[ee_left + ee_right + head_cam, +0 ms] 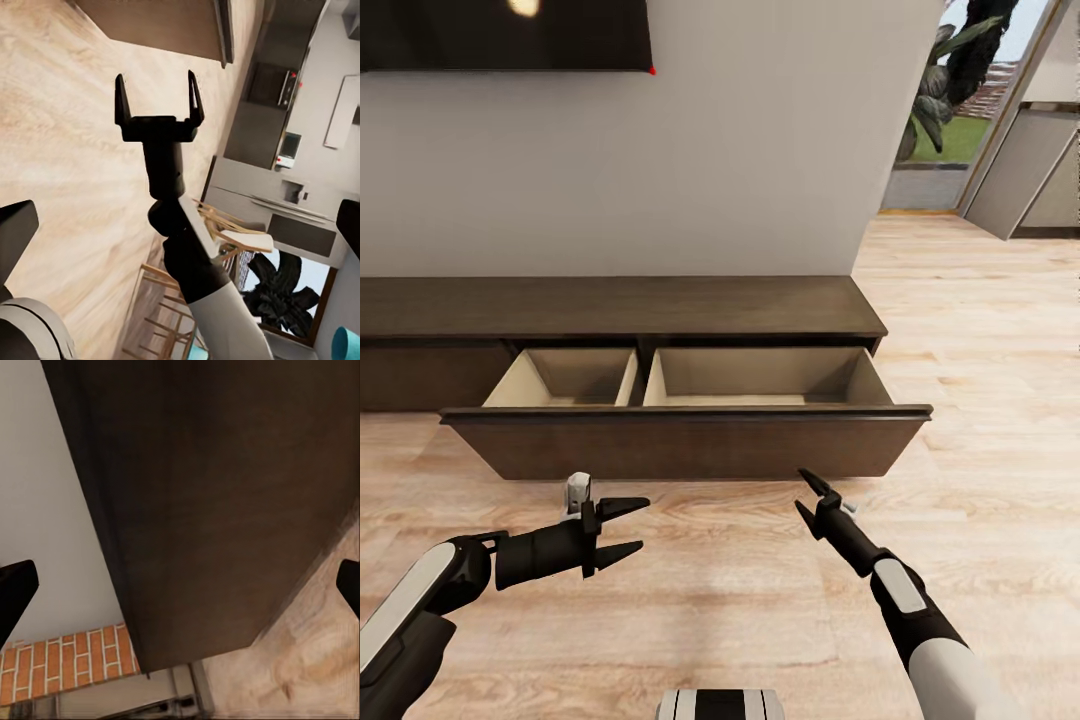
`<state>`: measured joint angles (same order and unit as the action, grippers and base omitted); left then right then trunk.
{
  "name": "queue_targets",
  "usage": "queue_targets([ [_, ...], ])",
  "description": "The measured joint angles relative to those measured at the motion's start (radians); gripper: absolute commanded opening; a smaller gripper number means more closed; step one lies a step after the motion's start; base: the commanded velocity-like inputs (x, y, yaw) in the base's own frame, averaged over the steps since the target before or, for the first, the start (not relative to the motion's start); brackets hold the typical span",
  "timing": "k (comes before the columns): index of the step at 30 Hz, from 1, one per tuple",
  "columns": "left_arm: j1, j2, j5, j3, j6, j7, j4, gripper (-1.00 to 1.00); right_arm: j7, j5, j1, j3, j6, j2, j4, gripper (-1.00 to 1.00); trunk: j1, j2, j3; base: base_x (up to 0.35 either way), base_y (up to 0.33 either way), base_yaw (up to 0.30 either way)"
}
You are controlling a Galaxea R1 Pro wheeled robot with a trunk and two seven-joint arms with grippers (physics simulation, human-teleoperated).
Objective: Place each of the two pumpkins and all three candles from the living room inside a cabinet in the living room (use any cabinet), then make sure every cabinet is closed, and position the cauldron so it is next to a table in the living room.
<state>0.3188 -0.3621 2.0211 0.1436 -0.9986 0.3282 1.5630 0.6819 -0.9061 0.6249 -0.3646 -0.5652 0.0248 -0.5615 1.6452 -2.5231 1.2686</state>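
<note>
Open-drawered cabinet (660, 440) on seemingly wooden floor (740, 600)

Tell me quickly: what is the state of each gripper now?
Left gripper: open, holding nothing.
Right gripper: open, holding nothing.

Dark-brown cabinet (660, 305), pale beige drawer insides (760, 375), light wood-grain floor (740, 590), grey wall (740, 150)
</note>
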Motion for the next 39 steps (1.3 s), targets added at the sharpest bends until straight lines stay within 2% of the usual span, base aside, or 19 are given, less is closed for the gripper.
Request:
queue_targets([
  [3,0.001,-0.002,0.000,0.000,0.000,0.000,0.000,1.00,0.005,0.064,-0.013,0.000,-0.008,0.000,0.001,1.00,-0.001,0.001,-0.012,0.000,0.000,0.000],
  [6,0.001,-0.004,0.000,0.000,0.002,0.001,0.000,1.00,0.005,0.108,-0.030,-0.001,-0.010,0.000,0.003,1.00,-0.003,0.001,-0.023,0.000,0.000,0.000],
  [12,0.001,-0.005,0.000,0.001,0.004,0.009,-0.001,1.00,0.009,0.135,-0.037,0.000,-0.009,0.001,0.134,1.00,-0.005,0.003,-0.046,0.000,0.000,0.000],
  [14,0.001,-0.005,0.000,0.001,0.005,0.013,-0.001,1.00,0.007,0.141,-0.038,0.022,-0.008,-0.001,0.169,1.00,-0.006,0.003,-0.054,0.000,0.000,0.000],
  [18,0.001,-0.005,-0.003,0.002,0.007,0.018,-0.002,1.00,-0.008,0.141,-0.038,0.178,-0.002,-0.005,0.187,1.00,-0.008,0.004,-0.070,0.000,0.000,0.000],
  [19,0.001,-0.005,-0.004,0.003,0.007,0.021,-0.003,1.00,-0.028,0.136,-0.038,0.276,0.001,-0.006,0.189,1.00,-0.009,0.004,-0.074,0.000,0.000,0.000],
  [21,0.001,0.000,-0.005,0.003,0.008,0.054,-0.003,1.00,-0.050,0.142,-0.038,0.364,0.013,-0.002,0.190,1.00,-0.009,0.005,-0.081,0.000,0.000,0.000],
  [28,0.003,0.009,-0.005,0.005,0.010,0.165,-0.004,1.00,-0.163,0.147,-0.038,0.431,0.110,0.000,0.187,1.00,-0.013,0.007,-0.108,0.000,0.000,0.000],
  [31,0.005,0.009,-0.019,0.018,0.010,0.260,-0.008,1.00,-0.191,0.148,-0.038,0.511,0.141,0.000,0.184,1.00,-0.014,0.007,-0.120,0.000,0.000,0.000],
  [33,0.006,0.009,-0.039,0.048,0.008,0.347,-0.010,1.00,-0.244,0.146,-0.038,0.578,0.152,0.000,0.178,1.00,-0.015,0.008,-0.128,0.000,0.000,0.000],
  [34,0.006,0.008,-0.069,0.073,0.008,0.407,-0.013,1.00,-0.301,0.144,-0.038,0.618,0.161,0.000,0.176,1.00,-0.015,0.008,-0.132,0.000,0.000,0.000],
  [36,0.005,0.008,-0.122,0.089,0.009,0.451,-0.014,1.00,-0.356,0.142,-0.038,0.641,0.172,-0.001,0.174,1.00,-0.016,0.008,-0.139,0.000,0.000,0.000],
  [37,0.004,0.008,-0.174,0.095,0.010,0.470,-0.015,1.00,-0.385,0.142,-0.038,0.649,0.181,-0.001,0.173,1.00,-0.017,0.009,-0.143,0.000,0.000,0.000],
  [39,0.003,0.009,-0.309,0.103,0.013,0.492,-0.020,1.00,-0.438,0.140,-0.038,0.658,0.202,-0.001,0.173,1.00,-0.018,0.009,-0.151,0.000,0.000,0.000],
])
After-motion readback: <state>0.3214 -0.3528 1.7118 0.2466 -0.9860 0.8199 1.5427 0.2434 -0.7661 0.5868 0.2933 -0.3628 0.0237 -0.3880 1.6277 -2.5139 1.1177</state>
